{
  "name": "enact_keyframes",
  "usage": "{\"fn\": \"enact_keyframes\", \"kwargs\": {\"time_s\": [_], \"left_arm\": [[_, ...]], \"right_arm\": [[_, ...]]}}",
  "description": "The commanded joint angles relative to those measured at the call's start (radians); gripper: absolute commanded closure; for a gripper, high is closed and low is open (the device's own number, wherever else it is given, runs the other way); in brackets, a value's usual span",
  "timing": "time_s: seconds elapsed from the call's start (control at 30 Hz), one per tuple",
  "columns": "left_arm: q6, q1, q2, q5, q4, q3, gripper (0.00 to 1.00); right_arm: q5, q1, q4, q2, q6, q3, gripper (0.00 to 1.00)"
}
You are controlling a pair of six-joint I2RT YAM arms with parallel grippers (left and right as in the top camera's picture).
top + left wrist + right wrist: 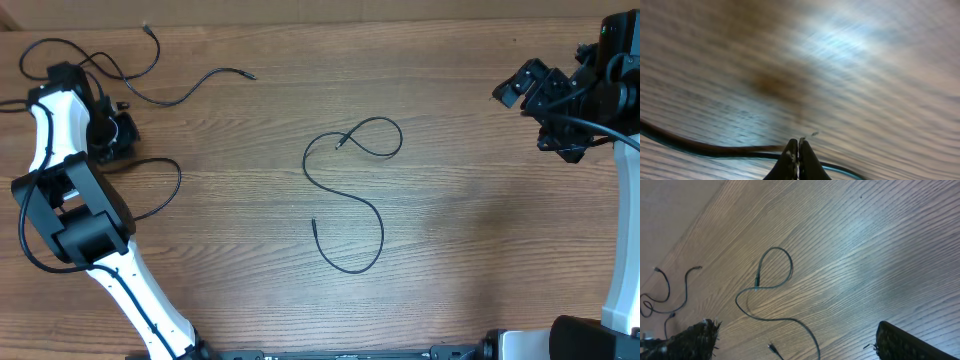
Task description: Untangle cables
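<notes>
Left gripper (798, 159) is closed, a cable (700, 147) crossing just behind its tips; right gripper (800, 347) gapes wide. An S-curved cable (350, 195) lies centred on the bench (470, 260), apart from both; the blurred left wrist view misses it.

Overhead camera looks straight down on the whole table (470, 220). Left wrist camera sits hard against the wood (blurred). Right wrist camera looks obliquely from farther off, sharing the looped cable (305, 162) (790, 270) with overhead.
</notes>
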Motion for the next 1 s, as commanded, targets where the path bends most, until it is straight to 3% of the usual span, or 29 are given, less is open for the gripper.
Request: {"fn": "enact_keyframes", "kwargs": {"time_s": [0.0, 0.07, 0.13, 0.2, 0.23, 0.27, 0.43, 0.5, 0.63, 0.8, 0.97], "left_arm": [[-0.050, -0.005, -0.106, 0.200, -0.024, 0.089, 0.93], [-0.053, -0.005, -0.136, 0.348, -0.030, 0.092, 0.82], [-0.053, -0.011, -0.151, 0.496, -0.042, 0.092, 0.61], [-0.051, -0.029, -0.153, 0.635, -0.064, 0.092, 0.50], [-0.037, -0.045, -0.151, 0.695, -0.083, 0.090, 0.39], [0.013, -0.073, -0.151, 0.738, -0.108, 0.082, 0.34], [0.178, -0.231, -0.151, 0.675, -0.205, 0.079, 0.21], [0.184, -0.305, -0.151, 0.621, -0.215, 0.077, 0.00], [0.158, -0.461, -0.148, 0.531, -0.173, 0.074, 0.00], [-0.006, -0.632, -0.144, 0.253, -0.090, 0.068, 0.00], [-0.015, -0.747, -0.124, 0.102, -0.042, 0.068, 0.00]], "right_arm": [[0.011, 0.019, 0.002, 0.002, -0.008, -0.003, 0.00], [0.011, 0.035, 0.003, 0.006, -0.008, -0.003, 0.00], [0.011, 0.054, 0.003, 0.014, -0.008, -0.003, 0.00], [0.011, 0.078, 0.003, 0.025, -0.008, -0.004, 0.00], [0.011, 0.093, 0.003, 0.032, -0.008, -0.004, 0.00], [0.011, 0.116, 0.003, 0.047, -0.008, -0.004, 0.00], [0.011, 0.174, 0.011, 0.102, -0.008, -0.004, 0.00], [0.011, 0.185, 0.010, 0.122, -0.007, -0.004, 0.00], [0.011, 0.187, 0.006, 0.142, -0.007, -0.003, 0.00], [0.011, 0.186, 0.002, 0.142, -0.008, -0.003, 0.00], [0.045, 0.186, -0.001, 0.142, -0.008, -0.003, 0.00]]}}
